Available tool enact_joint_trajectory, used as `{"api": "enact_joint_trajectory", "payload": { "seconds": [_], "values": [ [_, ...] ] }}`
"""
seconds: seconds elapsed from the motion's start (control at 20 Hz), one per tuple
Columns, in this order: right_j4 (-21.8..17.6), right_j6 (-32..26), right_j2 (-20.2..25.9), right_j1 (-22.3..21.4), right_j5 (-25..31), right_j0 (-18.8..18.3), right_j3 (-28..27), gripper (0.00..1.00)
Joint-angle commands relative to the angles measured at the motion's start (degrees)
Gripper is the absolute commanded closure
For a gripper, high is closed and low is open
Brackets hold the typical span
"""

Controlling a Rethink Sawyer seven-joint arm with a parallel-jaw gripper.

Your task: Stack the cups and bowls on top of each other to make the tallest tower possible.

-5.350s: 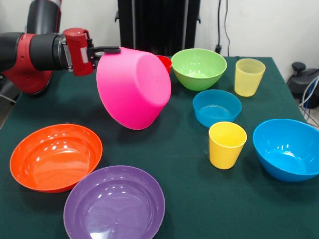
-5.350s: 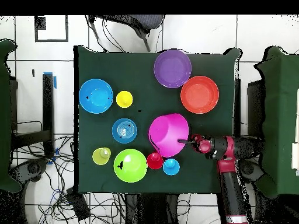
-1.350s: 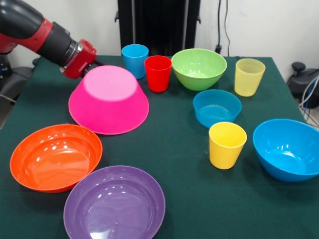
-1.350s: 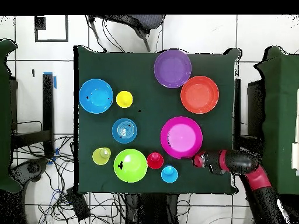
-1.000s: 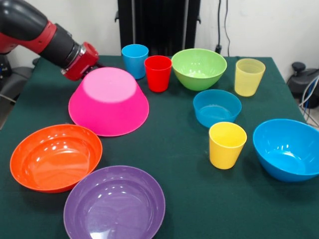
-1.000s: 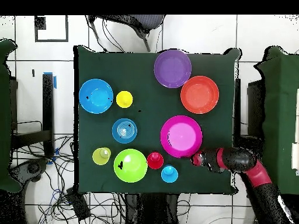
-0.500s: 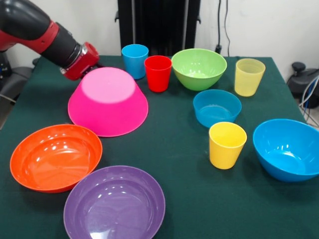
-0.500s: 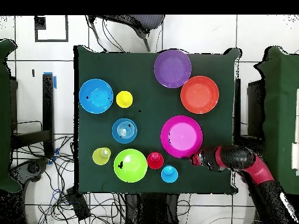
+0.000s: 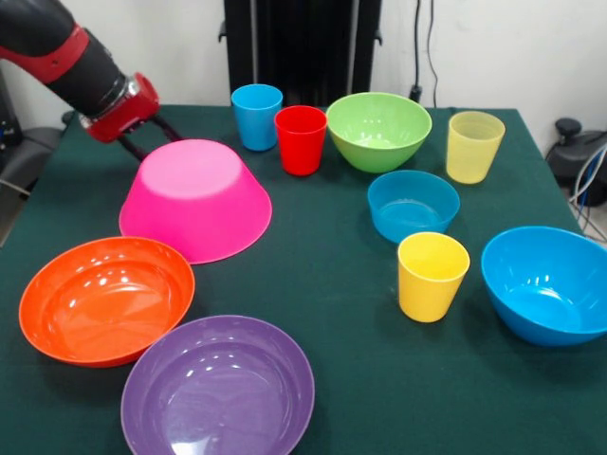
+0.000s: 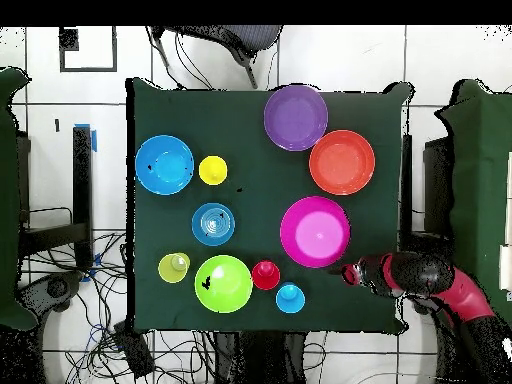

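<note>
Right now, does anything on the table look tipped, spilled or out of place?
Only the large glossy pink plastic bowl is odd: it sits upside down, rim on the green cloth, the claw just behind it. That suits a tower base. The other bowls and cups stand upright, apart.

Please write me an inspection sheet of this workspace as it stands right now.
Surface: dark green cloth-covered table, flat.
Job's things: large glossy pink plastic bowl upside down, nothing stacked on it. Large orange bowl, large purple bowl, green bowl, two blue bowls all upright, apart. Blue plastic cup and red cup close together; opaque yellow cup and pale translucent yellow cup upright.
Clutter: nothing seen.
Grippers: red and black pincer behind the pink bowl's far rim, open, holding nothing.
Cables: tangled on the floor beside the table.
Surroundings: white wall, dark cabinet, other green tables.
</note>
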Motion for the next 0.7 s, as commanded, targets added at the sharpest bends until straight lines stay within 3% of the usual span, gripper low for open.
{"api": "enact_joint_trajectory", "payload": {
  "seconds": [0.05, 0.2, 0.5, 0.7],
  "values": [
    [-0.15, 8.78, -4.7, -9.68, -4.16, 4.86, 2.91, 0.0],
    [2.2, 8.99, -3.77, -12.33, -3.91, 5.06, 5.14, 0.0],
    [3.25, 11.65, -4.92, -11.43, -7.98, 7.28, 5.92, 0.0],
    [6.39, 14.73, -4.12, -13.5, -10.87, 9.11, 8.15, 0.0]
  ]
}}
